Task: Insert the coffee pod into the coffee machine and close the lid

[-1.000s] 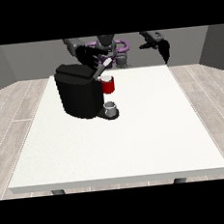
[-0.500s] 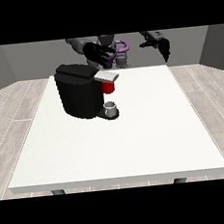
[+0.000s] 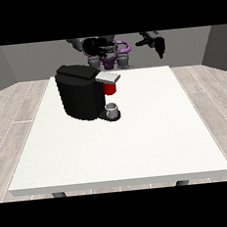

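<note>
item: white bench (image 3: pixel 138 147), as i see it from the front view. broad bare surface toward the camera and to the view's right; near edge and both side edges well apart from everything on it.

item: black coffee machine (image 3: pixel 79 91), upright on the back-left part of the bench, near the left edge. its grey lid (image 3: pixel 108 77) lies flat over a red pod holder (image 3: pixel 110 88); a small grey cup (image 3: pixel 112 109) sits on its base below.

item: coffee pod, not visible to me.

item: hand at the view's left (image 3: pixel 95 43), raised behind the machine, apart from it; fingers i cannot tell.

item: hand at the view's right (image 3: pixel 155 41), raised past the far edge, fingers hanging relaxed, holding nothing.
</note>
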`<state>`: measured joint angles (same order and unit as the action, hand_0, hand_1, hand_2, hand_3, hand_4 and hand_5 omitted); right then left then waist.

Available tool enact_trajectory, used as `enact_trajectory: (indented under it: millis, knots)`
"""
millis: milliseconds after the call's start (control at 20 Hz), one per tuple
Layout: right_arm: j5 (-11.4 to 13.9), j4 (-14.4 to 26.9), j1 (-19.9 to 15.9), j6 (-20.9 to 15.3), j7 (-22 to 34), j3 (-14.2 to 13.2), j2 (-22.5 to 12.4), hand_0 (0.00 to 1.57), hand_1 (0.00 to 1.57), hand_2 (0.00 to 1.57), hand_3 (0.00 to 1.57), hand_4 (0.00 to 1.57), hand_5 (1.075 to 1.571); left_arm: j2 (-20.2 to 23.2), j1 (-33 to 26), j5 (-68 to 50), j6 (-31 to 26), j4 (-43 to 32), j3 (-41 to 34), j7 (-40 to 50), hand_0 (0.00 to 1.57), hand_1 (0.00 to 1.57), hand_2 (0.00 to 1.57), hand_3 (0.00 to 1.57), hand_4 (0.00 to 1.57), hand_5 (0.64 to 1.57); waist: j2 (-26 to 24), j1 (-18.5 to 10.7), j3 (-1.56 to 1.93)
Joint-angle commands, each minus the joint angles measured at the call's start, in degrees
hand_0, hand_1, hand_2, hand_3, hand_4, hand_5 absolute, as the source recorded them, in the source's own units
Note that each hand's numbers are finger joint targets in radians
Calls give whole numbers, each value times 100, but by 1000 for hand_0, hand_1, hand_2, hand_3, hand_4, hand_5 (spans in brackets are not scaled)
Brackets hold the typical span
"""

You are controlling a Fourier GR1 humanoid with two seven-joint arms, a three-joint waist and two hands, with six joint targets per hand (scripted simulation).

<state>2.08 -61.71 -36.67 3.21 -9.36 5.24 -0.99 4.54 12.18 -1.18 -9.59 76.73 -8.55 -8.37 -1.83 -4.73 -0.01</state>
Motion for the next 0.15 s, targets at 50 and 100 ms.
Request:
enact_trajectory:
  millis: [50,100]
  knots:
    - [-576,-478,1132,-60,-94,445,95,0,0,0,0,251,1571,-87,-513,57,20,-178,23,-337,0,0,0,0,192,1571,-433,343,0]
    - [-582,-470,1584,-107,-312,466,96,0,0,0,0,157,1571,-4,-460,-91,50,-129,-153,-89,0,0,0,0,192,1571,-574,486,2]
